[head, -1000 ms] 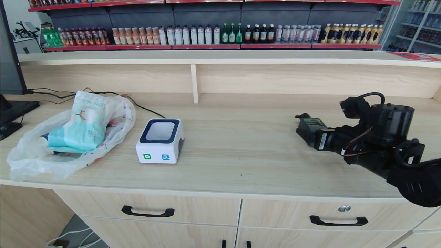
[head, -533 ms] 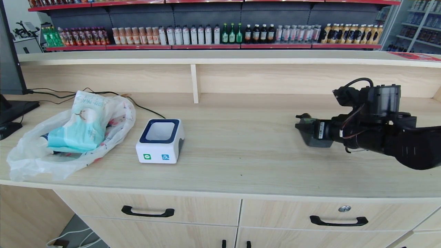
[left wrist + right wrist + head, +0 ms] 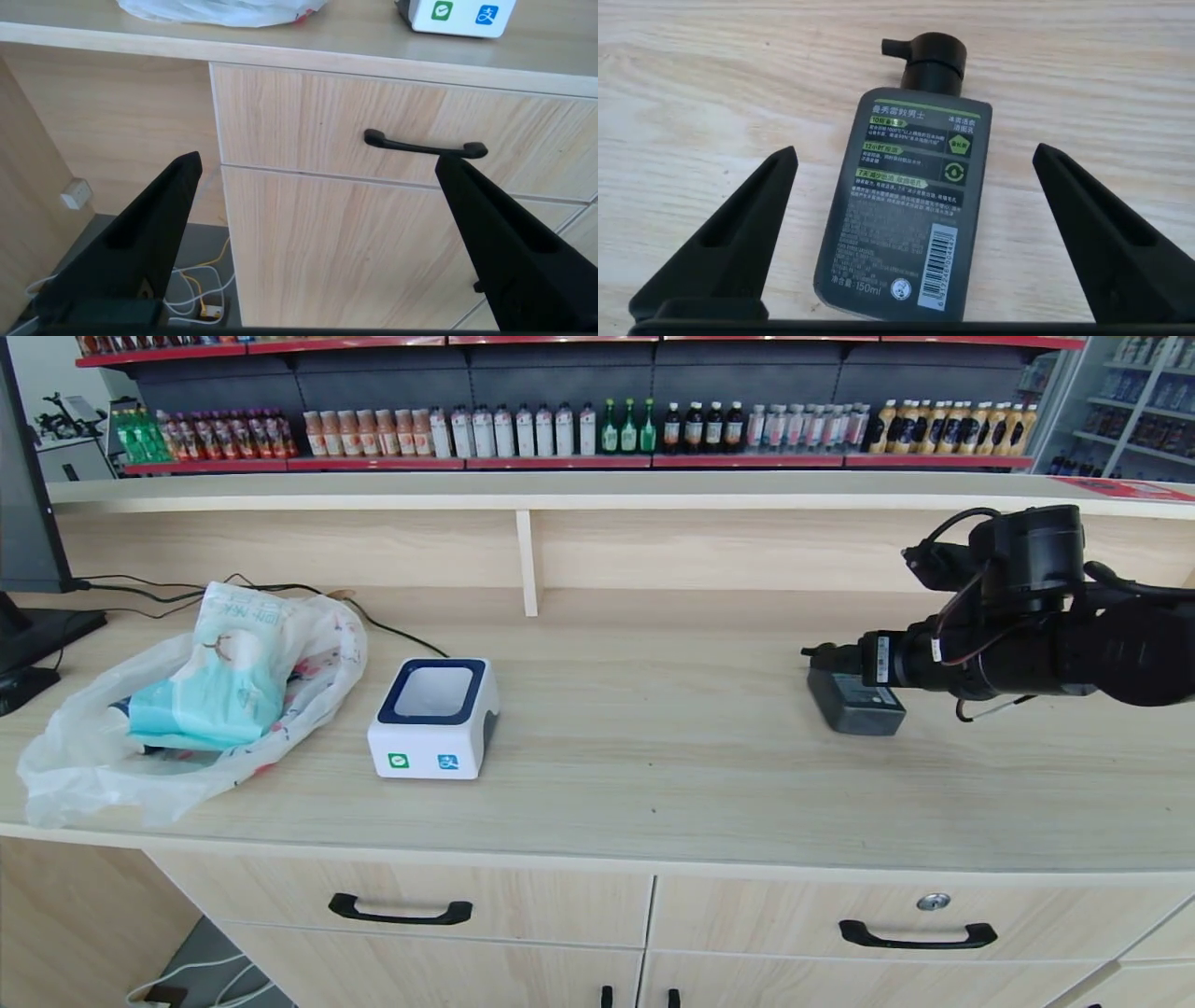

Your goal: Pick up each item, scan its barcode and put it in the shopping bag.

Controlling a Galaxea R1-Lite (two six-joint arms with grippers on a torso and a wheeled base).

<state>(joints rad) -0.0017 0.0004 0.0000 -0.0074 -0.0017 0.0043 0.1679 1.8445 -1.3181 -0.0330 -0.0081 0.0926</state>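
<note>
A dark grey pump bottle lies flat on the wooden counter at the right, label side up. My right gripper hovers just above its body, open, with one finger on each side of the bottle and neither touching it. At the counter's left lies the white plastic shopping bag with a teal pack inside. The white barcode scanner stands next to the bag. My left gripper is open and low in front of the drawers.
Cables run behind the bag and scanner. A monitor base sits at the far left. A raised shelf with a divider backs the counter. Drawer handles show below the counter edge.
My right arm has lifted and swung toward the back, so it now comes in level from the right. The bottle has stayed on the counter and shows more fully.
</note>
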